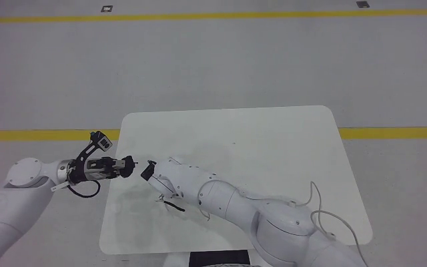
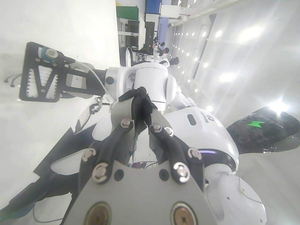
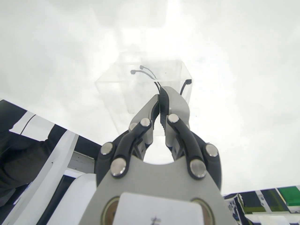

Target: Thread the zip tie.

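clear box just ahead of the right hand, left hand close beside

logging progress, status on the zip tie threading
Right gripper shut on zip tie. Left gripper shut, hold unclear. Clear box just beyond right gripper.

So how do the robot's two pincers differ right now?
The right pincer pinches thin black zip ties whose ends stick out past its tip; the left pincer clamps a ragged dark clump I cannot identify. The right pincer faces a clear box; the left pincer faces the other arm. Both are shut.
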Action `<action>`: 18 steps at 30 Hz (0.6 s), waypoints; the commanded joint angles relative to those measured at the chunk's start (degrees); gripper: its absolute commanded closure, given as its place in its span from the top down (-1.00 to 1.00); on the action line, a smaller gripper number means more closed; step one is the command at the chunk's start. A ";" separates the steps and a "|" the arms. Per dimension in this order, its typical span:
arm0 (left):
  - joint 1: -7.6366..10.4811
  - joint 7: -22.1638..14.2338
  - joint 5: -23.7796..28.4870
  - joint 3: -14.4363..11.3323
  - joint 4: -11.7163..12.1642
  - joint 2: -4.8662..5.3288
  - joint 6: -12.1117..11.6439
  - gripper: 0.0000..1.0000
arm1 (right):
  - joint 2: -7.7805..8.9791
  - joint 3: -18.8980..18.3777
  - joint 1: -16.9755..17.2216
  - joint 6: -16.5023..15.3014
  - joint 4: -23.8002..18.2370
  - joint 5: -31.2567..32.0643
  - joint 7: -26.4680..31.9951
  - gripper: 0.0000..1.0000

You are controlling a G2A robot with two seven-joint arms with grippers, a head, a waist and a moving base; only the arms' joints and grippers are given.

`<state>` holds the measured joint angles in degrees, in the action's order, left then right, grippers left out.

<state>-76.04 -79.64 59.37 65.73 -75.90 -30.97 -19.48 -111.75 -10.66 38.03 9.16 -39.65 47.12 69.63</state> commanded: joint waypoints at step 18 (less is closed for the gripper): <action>0.00 0.00 0.00 0.00 0.00 0.00 0.00 -1.00 | 4.45 -3.95 2.81 2.29 -11.21 6.66 6.84 -1.00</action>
<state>-76.04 -79.64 59.37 65.73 -75.90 -30.97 -19.48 -107.60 -14.42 40.63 11.27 -50.13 53.30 76.09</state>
